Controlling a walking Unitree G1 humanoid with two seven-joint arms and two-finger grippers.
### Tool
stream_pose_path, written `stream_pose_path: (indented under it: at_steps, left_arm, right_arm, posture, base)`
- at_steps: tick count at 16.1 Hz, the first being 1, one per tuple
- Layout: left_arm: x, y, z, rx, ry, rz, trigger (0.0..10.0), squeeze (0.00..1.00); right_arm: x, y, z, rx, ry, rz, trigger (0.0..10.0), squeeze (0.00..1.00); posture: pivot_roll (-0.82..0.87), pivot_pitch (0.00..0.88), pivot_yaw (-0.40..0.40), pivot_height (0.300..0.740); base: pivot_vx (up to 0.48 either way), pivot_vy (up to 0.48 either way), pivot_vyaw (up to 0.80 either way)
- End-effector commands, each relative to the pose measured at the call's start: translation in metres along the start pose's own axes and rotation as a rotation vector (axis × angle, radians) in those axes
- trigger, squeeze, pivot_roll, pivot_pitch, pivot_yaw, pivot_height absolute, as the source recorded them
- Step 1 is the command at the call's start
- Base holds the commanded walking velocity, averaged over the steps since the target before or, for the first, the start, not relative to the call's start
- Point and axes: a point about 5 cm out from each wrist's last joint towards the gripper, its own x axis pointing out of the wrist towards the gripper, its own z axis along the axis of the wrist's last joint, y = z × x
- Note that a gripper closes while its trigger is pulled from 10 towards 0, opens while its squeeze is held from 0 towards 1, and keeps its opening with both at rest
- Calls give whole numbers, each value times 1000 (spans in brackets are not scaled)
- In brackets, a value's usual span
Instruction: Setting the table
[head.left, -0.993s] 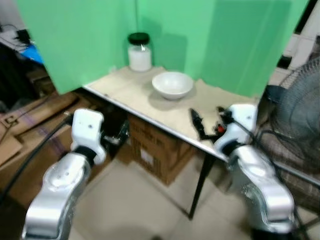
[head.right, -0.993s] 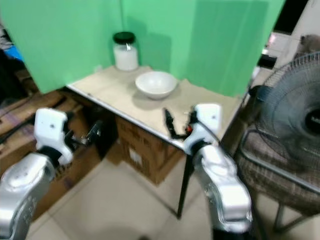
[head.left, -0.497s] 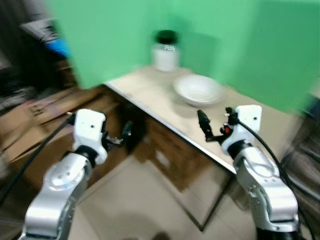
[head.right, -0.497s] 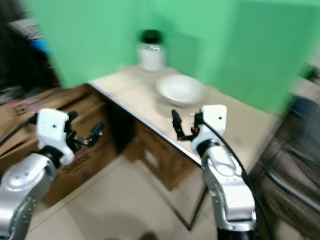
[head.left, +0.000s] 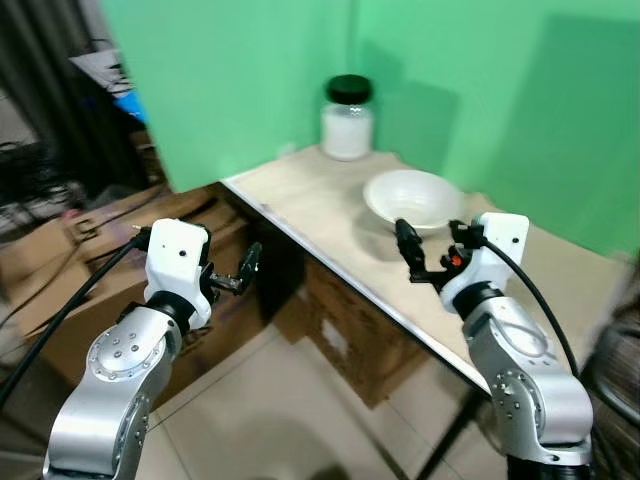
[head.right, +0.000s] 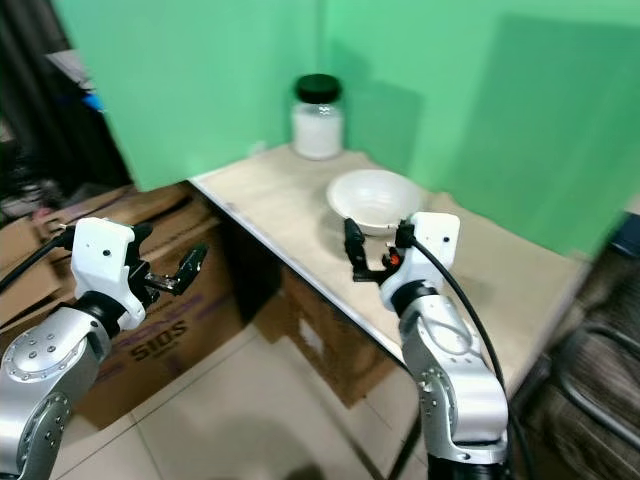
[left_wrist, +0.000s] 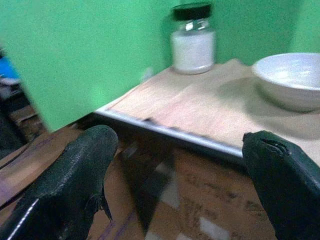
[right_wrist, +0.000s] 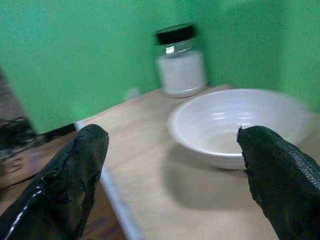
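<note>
My right gripper (head.left: 422, 255) was up over the near part of the table (head.left: 320, 215), fingers spread wide with nothing between them, and aimed at the white bowl (head.left: 411, 200), which sat just beyond the fingertips and not touching them. In the right wrist view the bowl (right_wrist: 240, 125) lay framed between the two black fingers (right_wrist: 65, 190), upright and looking empty as far as I could see into it. My left gripper (head.left: 240, 272) hung off the table's left corner, higher than the tabletop and above the cardboard boxes (head.left: 75, 260) on the floor; its fingers were parted too and carried nothing. Behind the bowl, against the green backdrop (head.left: 250, 70), stood the glass jar (head.left: 347, 118) with a black lid and white contents, well apart from both grippers and near the bowl without touching it. I judged the job to be barely started: the bowl and jar were the only table things I could see on the beige tabletop, neither was in hand, and I could make out no plates, cutlery or cups laid anywhere. What remained, as I read it, was nearly everything: closing the reach on the bowl, taking hold of it, and putting it where a place setting belonged, then dealing with the jar.
</note>
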Motion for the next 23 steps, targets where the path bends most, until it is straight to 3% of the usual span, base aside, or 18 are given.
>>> stream_pose_path:
  at_steps: [1,9,12,16,18,21,23]
  left_arm:
    - [-1,0,2,10,-3,-6,10000,0]
    - [-2,-1,0,12,5,-22,10000,0]
    - [-2,-2,1,18,-1,-31,10000,0]
    - [-3,-1,2,11,-6,-22,10000,0]
    - [-1,-2,2,20,-7,-41,10000,0]
    - [0,-12,2,18,-5,-158,10000,0]
    - [0,-16,-5,47,47,-202,10000,0]
  right_arm:
    - [-1,1,4,1,-12,13,10000,1000]
    - [0,1,5,-4,6,10,10000,1000]
    - [1,1,4,2,20,20,10000,1000]
    - [6,4,2,4,35,29,10000,1000]
    - [11,-1,5,15,36,-20,10000,1000]
    - [20,-21,5,-29,183,-162,10000,1000]
    - [25,-34,5,-28,210,-235,10000,1000]
  posture:
    - [139,0,23,740]
    - [138,0,20,740]
    - [145,0,15,740]
    - [159,0,3,740]
    - [159,0,5,740]
    - [145,0,16,740]
    - [143,0,13,740]
  base:
    - [289,0,0]
    - [278,0,0]
    - [271,0,-721]
    - [272,0,0]
    - [272,0,0]
    - [89,0,0]
    - [0,0,0]
